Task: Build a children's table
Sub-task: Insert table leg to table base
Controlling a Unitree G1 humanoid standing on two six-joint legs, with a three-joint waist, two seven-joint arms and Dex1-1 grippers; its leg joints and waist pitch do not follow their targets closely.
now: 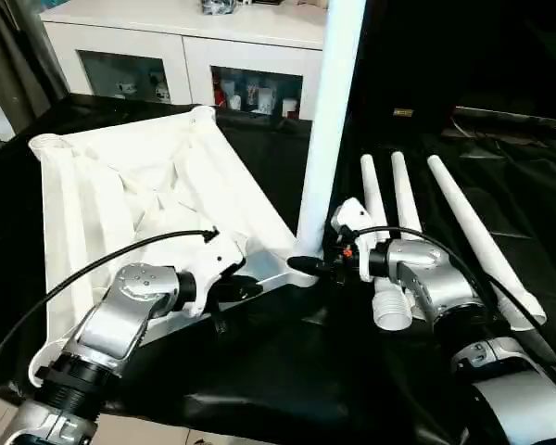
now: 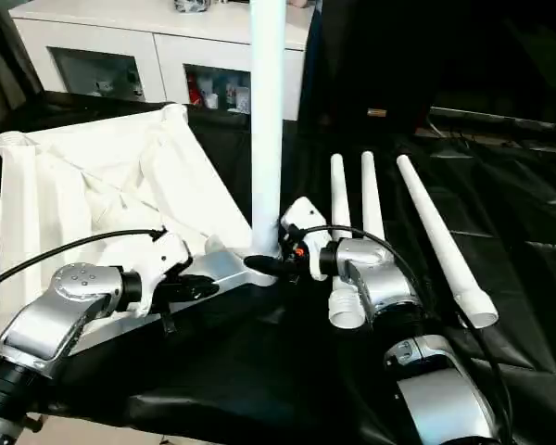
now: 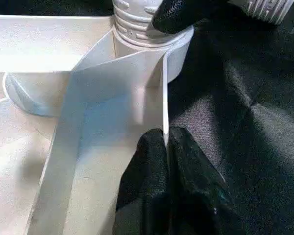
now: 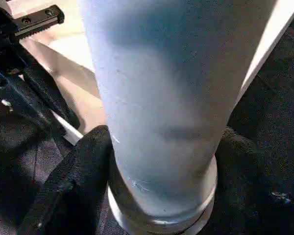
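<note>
One leg (image 1: 332,120) stands upright in the near corner socket of the upturned tabletop (image 1: 120,199), which lies ribbed side up on the black cloth (image 1: 287,371); three more legs (image 1: 403,218) lie side by side to the right. From the left, the left gripper (image 1: 230,289) has its fingers pinched together on the thin rim wall of the tabletop near that corner. The right gripper (image 1: 308,267) has its black fingers around the base of the standing leg. To do this step well, I would say the left should keep the top from sliding while the right turns the leg squarely, without tilting it. The left wrist view shows the threaded collar (image 3: 137,22) at the socket; the right wrist view shows both fingers (image 4: 73,181) hugging the tube, which the head views hide.
</note>
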